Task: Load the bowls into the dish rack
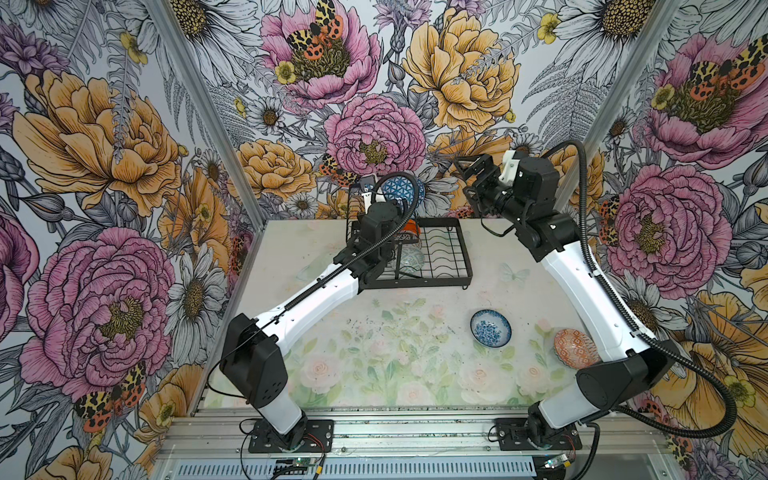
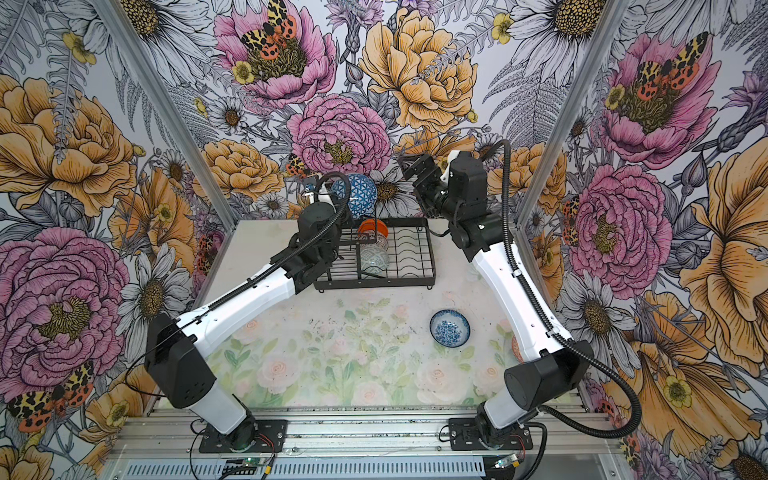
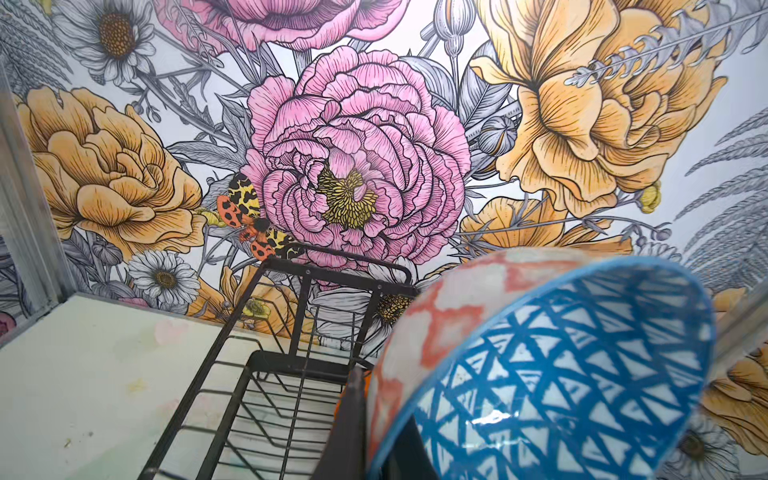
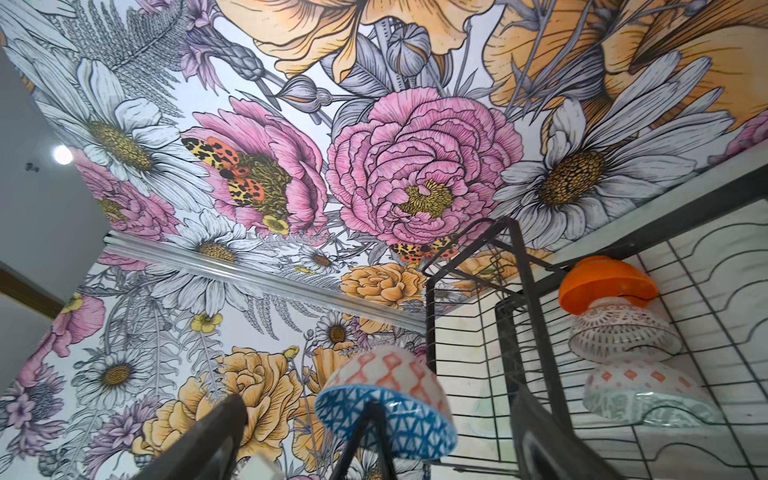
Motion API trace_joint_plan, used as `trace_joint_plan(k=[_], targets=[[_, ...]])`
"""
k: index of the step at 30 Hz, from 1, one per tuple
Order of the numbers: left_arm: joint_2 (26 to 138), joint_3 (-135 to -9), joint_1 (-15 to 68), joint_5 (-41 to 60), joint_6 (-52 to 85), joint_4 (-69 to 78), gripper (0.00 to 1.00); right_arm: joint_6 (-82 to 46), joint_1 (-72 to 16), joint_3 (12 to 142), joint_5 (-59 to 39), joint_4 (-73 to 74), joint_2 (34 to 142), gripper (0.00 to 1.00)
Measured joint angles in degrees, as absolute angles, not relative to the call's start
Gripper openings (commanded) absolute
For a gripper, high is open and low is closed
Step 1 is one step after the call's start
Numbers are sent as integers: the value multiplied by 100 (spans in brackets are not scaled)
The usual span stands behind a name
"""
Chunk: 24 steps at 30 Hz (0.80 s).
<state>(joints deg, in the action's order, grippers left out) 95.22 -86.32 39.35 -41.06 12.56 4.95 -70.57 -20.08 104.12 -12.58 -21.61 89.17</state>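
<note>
My left gripper (image 1: 369, 194) (image 3: 380, 440) is shut on the rim of the blue geometric bowl (image 1: 400, 189) (image 2: 355, 195) (image 3: 561, 374) (image 4: 386, 411). It holds the bowl tilted in the air above the raised tier of the black wire dish rack (image 1: 451, 249) (image 2: 413, 249) (image 3: 257, 395) (image 4: 469, 332). An orange bowl (image 1: 412, 227) (image 4: 606, 282), a white lattice bowl (image 4: 619, 332) and a grey-green bowl (image 1: 411, 259) (image 4: 640, 395) stand on edge in the rack's slots. My right gripper (image 1: 467, 183) (image 2: 411, 183) (image 4: 376, 415) hangs open and empty, raised to the right of the held bowl.
A blue-white floral bowl (image 1: 490, 328) (image 2: 449, 328) sits upright on the table right of centre. A red-orange patterned bowl (image 1: 575, 347) lies by the right arm's lower link. Flowered walls close in the back and both sides.
</note>
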Motion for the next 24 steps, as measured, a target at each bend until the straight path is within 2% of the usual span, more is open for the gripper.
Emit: trace_joint_plan(k=[8,21,24], targets=[[10151,-8665,4016,-4156,698,1466,0,-8001,-2344,10648,-1181,-2086,9052,97],[10224,-8722,4340,-4156,600,1997,0,-8930,-2346,10663,-1205,-1957,9441,89],[10224,-8702,4394,-4156,602,2038,0,-9102,-2368,10663,-1203,-1898,9526,84]])
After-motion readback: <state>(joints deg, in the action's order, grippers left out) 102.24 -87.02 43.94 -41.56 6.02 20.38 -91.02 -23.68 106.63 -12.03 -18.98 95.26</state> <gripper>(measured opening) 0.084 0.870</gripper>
